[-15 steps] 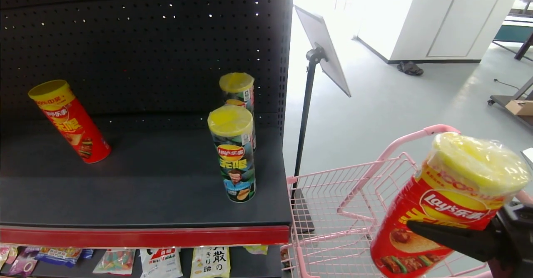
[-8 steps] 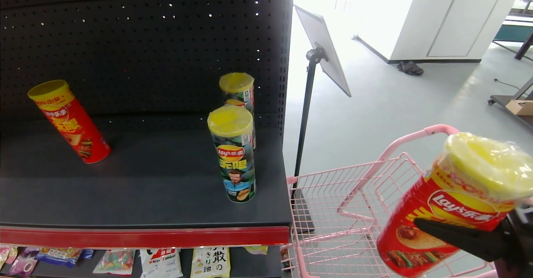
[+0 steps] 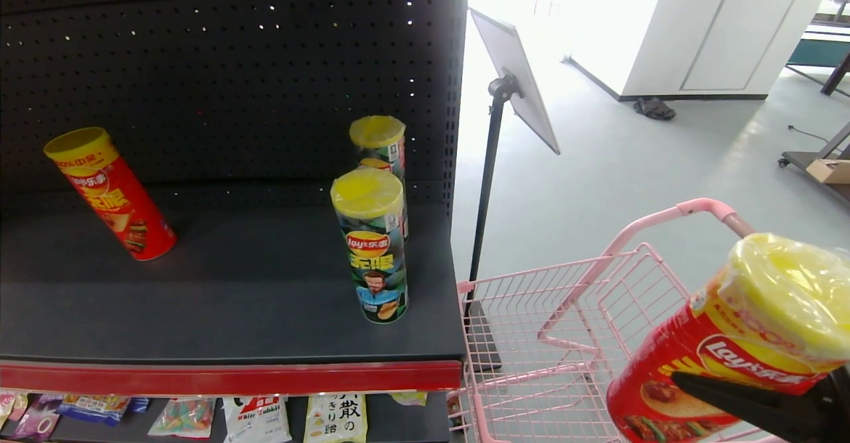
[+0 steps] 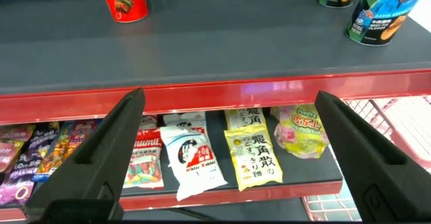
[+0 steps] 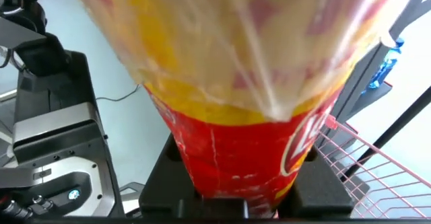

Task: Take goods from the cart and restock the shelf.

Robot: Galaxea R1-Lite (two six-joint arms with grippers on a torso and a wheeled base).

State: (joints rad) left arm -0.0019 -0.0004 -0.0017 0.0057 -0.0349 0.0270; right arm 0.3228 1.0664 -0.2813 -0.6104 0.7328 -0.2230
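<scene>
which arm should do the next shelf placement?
Right, probably. The right gripper has its jaws shut on the red can, held above the pink cart beside the shelf. The left gripper is open and empty, facing the shelf's red front edge.

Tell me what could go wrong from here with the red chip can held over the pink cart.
The red cylindrical chip can with a yellow lid sits tilted in the right gripper, clamped around the middle, so it might slip. Heading for the dark shelf, it could topple the front green chip can standing near the edge beside the pink wire cart.
</scene>
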